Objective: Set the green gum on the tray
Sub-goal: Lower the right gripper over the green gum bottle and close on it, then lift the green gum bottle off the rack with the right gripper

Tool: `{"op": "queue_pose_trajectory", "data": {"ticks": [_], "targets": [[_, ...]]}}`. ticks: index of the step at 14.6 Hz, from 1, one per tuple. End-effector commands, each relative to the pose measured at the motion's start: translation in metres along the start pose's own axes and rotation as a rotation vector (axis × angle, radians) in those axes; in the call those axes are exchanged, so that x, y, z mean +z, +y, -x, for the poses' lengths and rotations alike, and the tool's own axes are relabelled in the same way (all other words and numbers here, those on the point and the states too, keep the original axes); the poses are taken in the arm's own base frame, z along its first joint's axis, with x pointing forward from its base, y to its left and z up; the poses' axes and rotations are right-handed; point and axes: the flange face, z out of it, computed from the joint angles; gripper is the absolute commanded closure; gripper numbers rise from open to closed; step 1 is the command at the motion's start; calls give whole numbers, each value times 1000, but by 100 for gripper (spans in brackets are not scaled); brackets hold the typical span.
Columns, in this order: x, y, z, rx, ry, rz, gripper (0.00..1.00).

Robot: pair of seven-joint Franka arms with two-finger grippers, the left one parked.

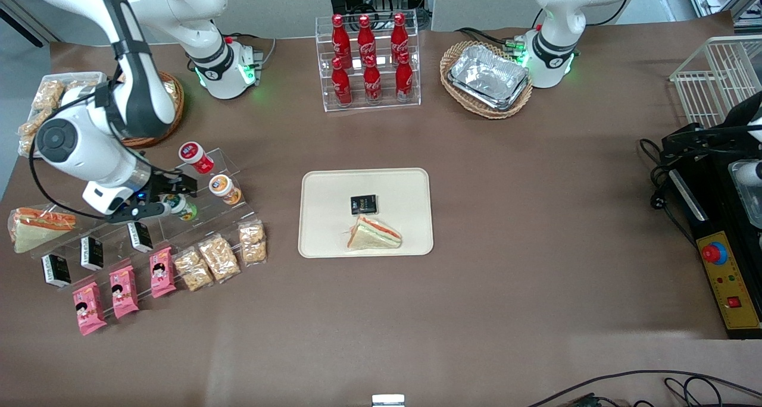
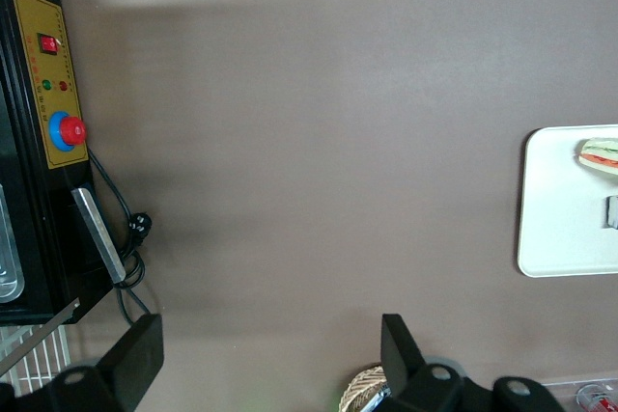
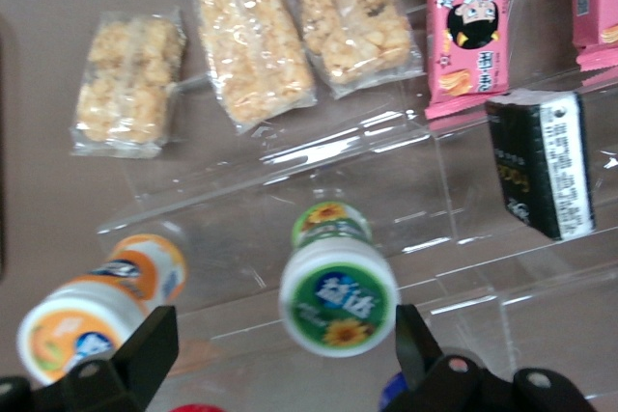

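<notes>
The green gum (image 1: pixel 182 207) is a small bottle with a green-and-white lid, lying on the clear acrylic display steps (image 1: pixel 238 163) toward the working arm's end of the table. In the right wrist view its lid (image 3: pixel 338 297) faces the camera between my two fingers, close to one of them. My right gripper (image 1: pixel 168 199) is open above the gum and not closed on it; it also shows in the right wrist view (image 3: pixel 280 354). The cream tray (image 1: pixel 333 187) lies in the table's middle, holding a black packet (image 1: pixel 364 204) and a sandwich (image 1: pixel 374 234).
An orange-lidded bottle (image 1: pixel 223 187) and a red-lidded one (image 1: pixel 194 156) lie beside the gum on the steps. Black boxes (image 1: pixel 140 237), pink packets (image 1: pixel 162 271) and rice-cracker bars (image 1: pixel 219 257) sit nearer the front camera. Cola bottles (image 1: pixel 369 62) and a basket of foil trays (image 1: pixel 487 77) stand farther back.
</notes>
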Motion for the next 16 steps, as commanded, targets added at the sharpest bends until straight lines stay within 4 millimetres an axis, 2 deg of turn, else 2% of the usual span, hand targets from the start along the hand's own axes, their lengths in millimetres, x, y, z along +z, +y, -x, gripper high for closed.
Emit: {"op": "queue_pose_trajectory", "data": {"ticks": [1,4,8,10,11,13,16], "targets": [[10,4,-8,-28,1,21,0],[20,13,-11,-26,7,23,0],[27,13,-12,-27,5,23,0],[30,14,-12,-27,0,22,6],[30,15,-11,-41,0,22,15],[33,29,-9,-55,-3,20,27],[34,31,-8,-69,-5,19,27]]}}
